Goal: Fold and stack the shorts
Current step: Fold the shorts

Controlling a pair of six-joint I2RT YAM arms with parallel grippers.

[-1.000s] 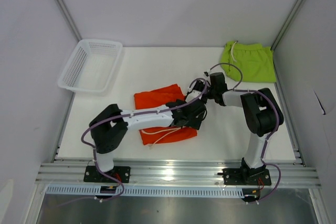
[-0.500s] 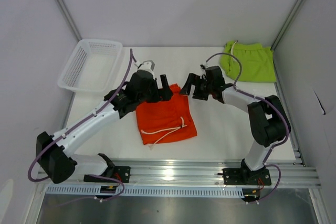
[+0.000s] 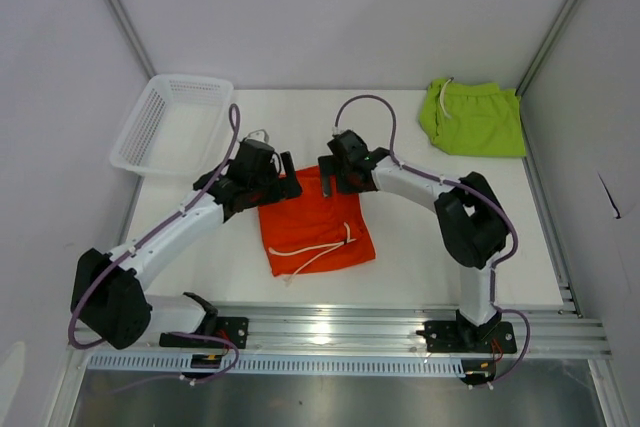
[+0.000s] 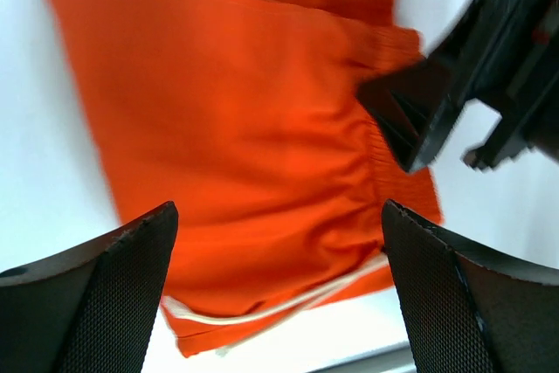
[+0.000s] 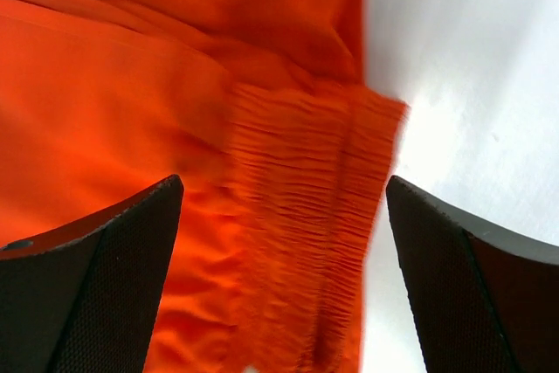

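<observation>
The orange shorts (image 3: 315, 227) lie folded in the middle of the table, their white drawstring (image 3: 320, 250) across the near part. My left gripper (image 3: 288, 183) is open at their far left corner. My right gripper (image 3: 326, 178) is open at their far right corner. In the left wrist view the orange shorts (image 4: 244, 146) fill the space between the open fingers, with the right gripper's black fingers (image 4: 419, 120) at the right. In the right wrist view the shorts' elastic waistband (image 5: 306, 216) lies between the open fingers. The lime green shorts (image 3: 475, 117) lie at the far right corner.
A white mesh basket (image 3: 175, 125) stands at the far left of the table. The enclosure's walls and metal posts (image 3: 120, 17) border the table. A metal rail (image 3: 330, 332) runs along the near edge.
The left gripper has moved left and away from the right one, over the far edge of the orange shorts. One second ago both were low over the shorts' right side. The shorts lie about as wide as before.
</observation>
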